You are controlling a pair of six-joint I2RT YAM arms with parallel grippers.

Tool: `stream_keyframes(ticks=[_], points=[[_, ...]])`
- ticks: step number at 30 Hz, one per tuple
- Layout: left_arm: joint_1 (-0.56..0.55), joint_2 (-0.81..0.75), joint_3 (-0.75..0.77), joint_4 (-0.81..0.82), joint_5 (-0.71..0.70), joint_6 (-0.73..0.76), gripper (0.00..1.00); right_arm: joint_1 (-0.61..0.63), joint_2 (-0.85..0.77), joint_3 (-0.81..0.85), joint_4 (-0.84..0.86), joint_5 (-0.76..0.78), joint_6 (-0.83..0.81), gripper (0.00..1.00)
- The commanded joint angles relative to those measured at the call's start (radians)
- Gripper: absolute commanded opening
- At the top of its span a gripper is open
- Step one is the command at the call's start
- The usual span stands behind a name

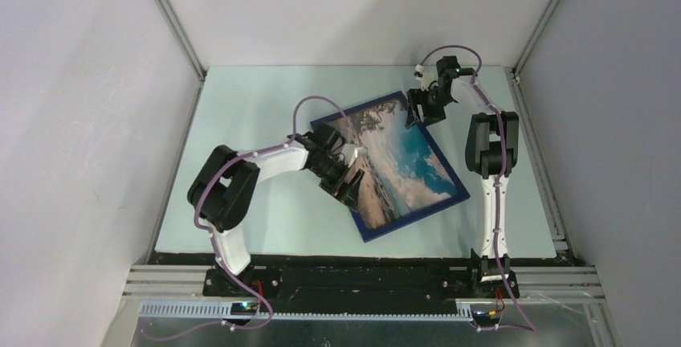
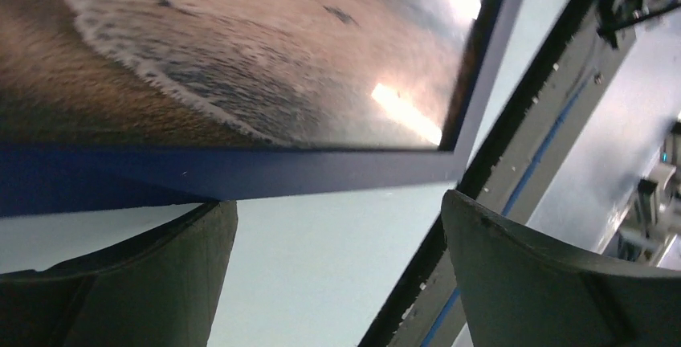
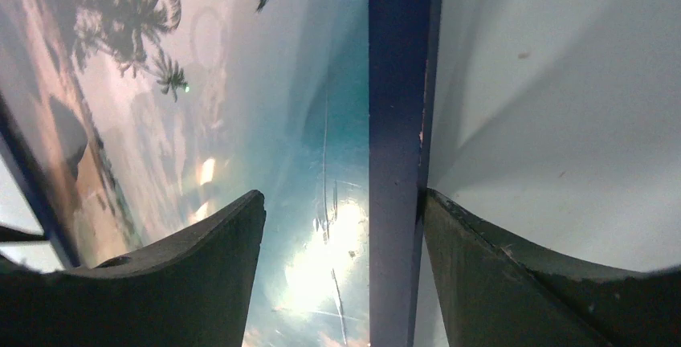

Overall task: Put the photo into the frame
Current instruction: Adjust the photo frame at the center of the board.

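The frame [image 1: 413, 217] lies flat on the table, dark blue front up, turned at an angle. The photo [image 1: 397, 158] of beach, palms and sky shows inside it behind the pane. My left gripper [image 1: 347, 177] is open at the frame's near-left edge. In the left wrist view the blue border [image 2: 241, 174] runs just past the fingertips [image 2: 161, 283], with the photo's sand [image 2: 241, 50] beyond. My right gripper [image 1: 417, 114] is open at the far right corner. In the right wrist view the border [image 3: 393, 122] stands between the jaws, above the photo's sky [image 3: 241, 82].
The pale green table mat [image 1: 265, 106] is boxed in by white walls on three sides. A black strip and aluminium rail [image 2: 546, 122] run along the near edge by the arm bases.
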Motion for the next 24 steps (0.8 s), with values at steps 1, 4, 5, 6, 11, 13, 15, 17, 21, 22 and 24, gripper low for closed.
stream_keyframes(ticks=[1,4,5,6,11,13,15,17,21,22,24], points=[[-0.08,-0.017,0.052,0.05,0.115,0.105,1.0,0.056,0.004,0.099,-0.043,0.039,-0.057,0.76],[-0.093,-0.029,0.052,0.049,0.116,0.119,1.0,0.056,-0.009,0.117,-0.029,0.112,-0.067,0.76],[-0.093,-0.039,0.052,0.05,0.097,0.123,1.0,0.053,-0.017,0.115,-0.025,0.124,-0.068,0.76],[-0.093,-0.047,0.048,0.049,0.087,0.131,1.0,0.05,-0.033,0.105,-0.015,0.151,-0.069,0.76],[-0.058,-0.121,0.054,0.049,-0.04,0.13,1.0,0.026,-0.172,-0.029,0.062,0.211,-0.072,0.76],[-0.025,-0.137,0.077,0.05,-0.092,0.11,1.0,0.017,-0.236,-0.099,0.094,0.22,-0.077,0.77],[0.017,-0.145,0.112,0.049,-0.141,0.082,1.0,0.011,-0.31,-0.183,0.119,0.222,-0.087,0.77],[0.067,-0.14,0.154,0.051,-0.184,0.042,0.99,0.007,-0.394,-0.282,0.15,0.228,-0.104,0.77],[0.157,-0.098,0.257,0.054,-0.242,-0.02,1.0,0.009,-0.565,-0.489,0.198,0.241,-0.16,0.77],[0.181,-0.071,0.295,0.055,-0.259,-0.024,1.0,0.011,-0.592,-0.519,0.206,0.243,-0.171,0.77],[0.21,-0.027,0.353,0.057,-0.294,-0.056,1.0,0.015,-0.694,-0.612,0.204,0.249,-0.204,0.77]])
